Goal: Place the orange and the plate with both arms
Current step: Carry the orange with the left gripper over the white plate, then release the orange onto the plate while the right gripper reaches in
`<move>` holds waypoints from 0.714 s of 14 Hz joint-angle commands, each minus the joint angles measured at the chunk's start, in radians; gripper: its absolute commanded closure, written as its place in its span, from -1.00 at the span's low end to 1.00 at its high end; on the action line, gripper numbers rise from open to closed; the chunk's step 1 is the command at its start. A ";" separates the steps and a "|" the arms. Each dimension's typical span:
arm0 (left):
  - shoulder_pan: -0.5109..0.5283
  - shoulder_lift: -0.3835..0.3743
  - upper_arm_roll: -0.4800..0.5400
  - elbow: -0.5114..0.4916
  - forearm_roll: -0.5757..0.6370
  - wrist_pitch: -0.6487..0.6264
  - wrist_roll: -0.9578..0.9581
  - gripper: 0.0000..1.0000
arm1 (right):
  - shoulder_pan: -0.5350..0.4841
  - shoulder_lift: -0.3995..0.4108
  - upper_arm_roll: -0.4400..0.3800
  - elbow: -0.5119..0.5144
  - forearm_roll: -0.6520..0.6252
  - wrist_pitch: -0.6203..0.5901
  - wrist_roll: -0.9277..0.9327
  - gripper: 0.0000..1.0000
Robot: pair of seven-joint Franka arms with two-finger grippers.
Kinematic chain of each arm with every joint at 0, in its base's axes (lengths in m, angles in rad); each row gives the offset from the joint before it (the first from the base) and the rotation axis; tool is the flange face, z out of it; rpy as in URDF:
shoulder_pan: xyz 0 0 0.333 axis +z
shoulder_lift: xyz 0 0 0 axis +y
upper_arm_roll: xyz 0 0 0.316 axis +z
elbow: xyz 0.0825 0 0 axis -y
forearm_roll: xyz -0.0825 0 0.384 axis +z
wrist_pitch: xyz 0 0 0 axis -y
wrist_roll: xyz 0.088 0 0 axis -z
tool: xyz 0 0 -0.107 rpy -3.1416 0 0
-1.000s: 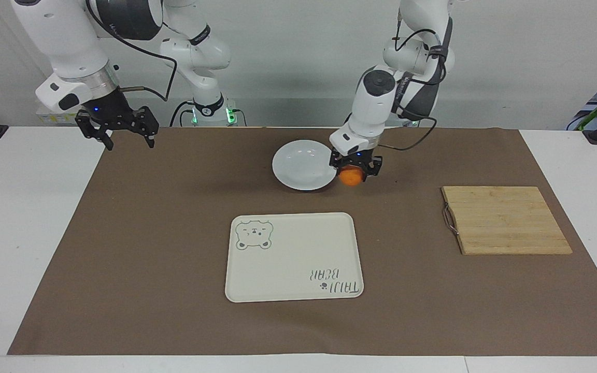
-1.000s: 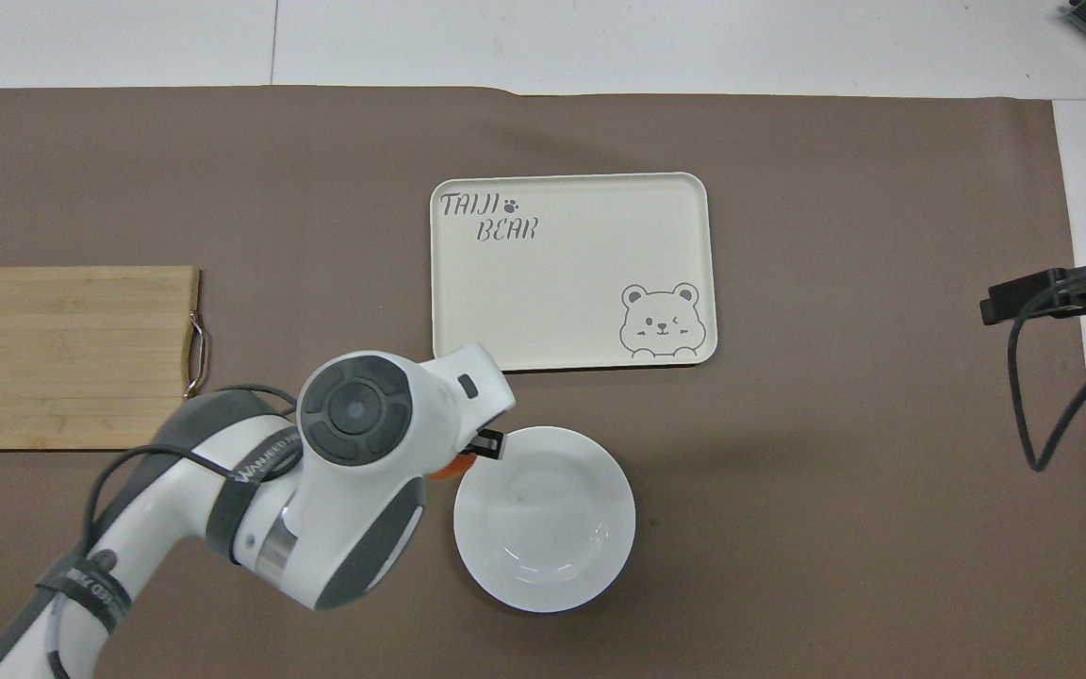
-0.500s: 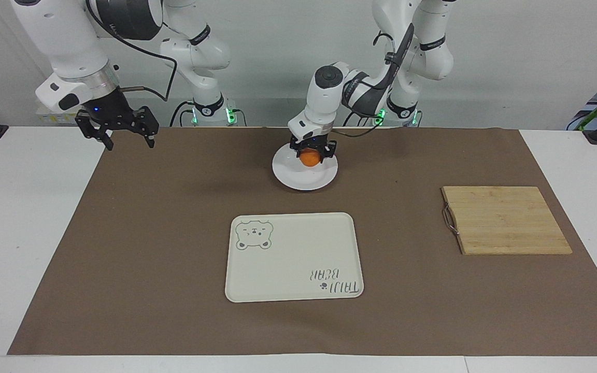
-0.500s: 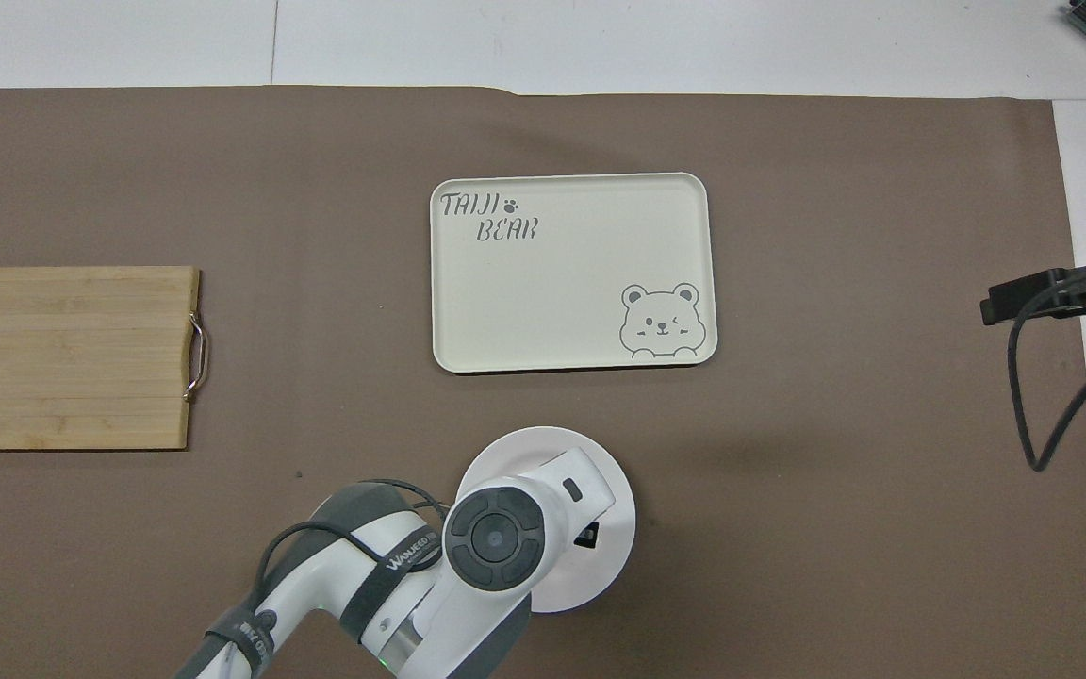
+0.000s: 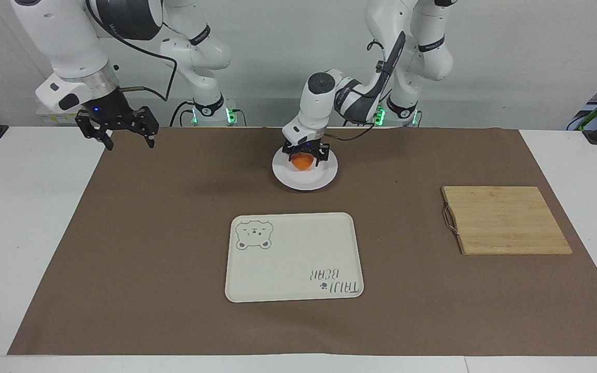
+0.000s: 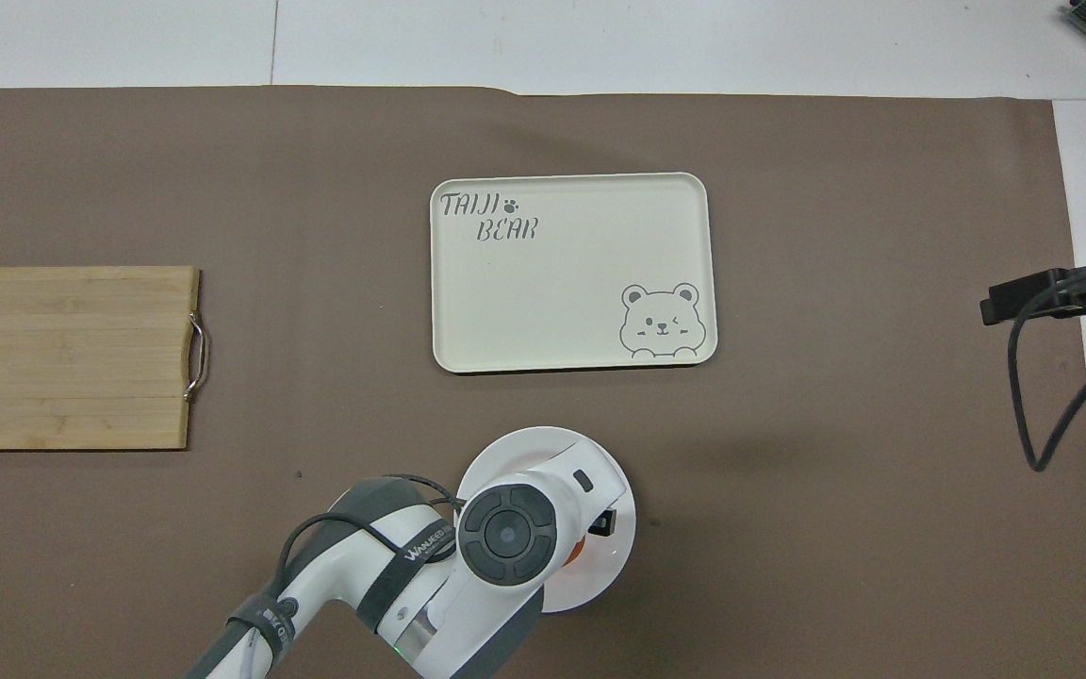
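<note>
The orange (image 5: 302, 162) is located on the plate (image 5: 324, 178), between the fingers of the left end effector (image 5: 304, 155). In the overhead view only a sliver of the orange (image 6: 579, 547) is seen beside the left arm's wrist, which covers much of the plate (image 6: 505, 451). The left end effector is lowered onto the plate, with a finger at either side of the fruit; whether the fingers are clamped on the orange or already released cannot be told.

The plate is positioned on the brown mat (image 5: 148, 233) that covers the worktop (image 5: 29, 233), near the mat's edge at the robots' end and about midway between the two arms' ends. A cream tray (image 5: 293, 259) with a bear drawing is placed farther from the robots than the plate. A wooden cutting board (image 5: 506, 220) is placed toward the left arm's end of the worktop.

The right end effector (image 5: 117, 135) is held in the air over the mat's edge at the right arm's end, fingers spread apart and nothing gripped. The right arm is waiting.
</note>
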 commanded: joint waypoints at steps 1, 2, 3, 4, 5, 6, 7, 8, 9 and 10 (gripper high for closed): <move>0.029 -0.036 0.014 0.054 -0.004 -0.078 0.006 -1.00 | 0.001 0.004 0.002 0.010 -0.008 -0.012 0.021 -1.00; 0.055 -0.042 0.016 0.091 0.025 -0.136 0.013 -1.00 | 0.001 0.004 0.002 0.010 -0.008 -0.012 0.022 -1.00; 0.093 -0.042 0.014 0.129 0.080 -0.187 0.032 -1.00 | 0.001 0.004 0.002 0.010 -0.008 -0.013 0.021 -1.00; 0.129 -0.044 0.014 0.161 0.125 -0.224 0.058 -1.00 | 0.001 0.004 0.002 0.010 -0.008 -0.012 0.021 -1.00; 0.169 -0.047 0.014 0.186 0.147 -0.244 0.089 -1.00 | 0.001 0.004 0.002 0.010 -0.008 -0.012 0.022 -1.00; 0.228 -0.050 0.014 0.217 0.153 -0.259 0.141 -1.00 | 0.001 0.004 0.004 0.010 -0.008 -0.013 0.021 -1.00; 0.285 -0.059 0.016 0.247 0.153 -0.273 0.204 -1.00 | 0.001 0.004 0.002 0.010 -0.008 -0.012 0.021 -1.00; 0.343 -0.067 0.014 0.283 0.153 -0.304 0.274 -1.00 | 0.001 0.006 0.004 0.010 -0.008 -0.010 0.021 -1.00; 0.392 -0.065 0.014 0.341 0.153 -0.366 0.336 -1.00 | 0.006 0.004 0.007 0.010 -0.008 -0.010 0.018 -1.00; 0.428 -0.061 0.014 0.403 0.153 -0.431 0.383 -1.00 | 0.015 -0.001 0.010 0.004 -0.011 -0.012 0.019 -1.00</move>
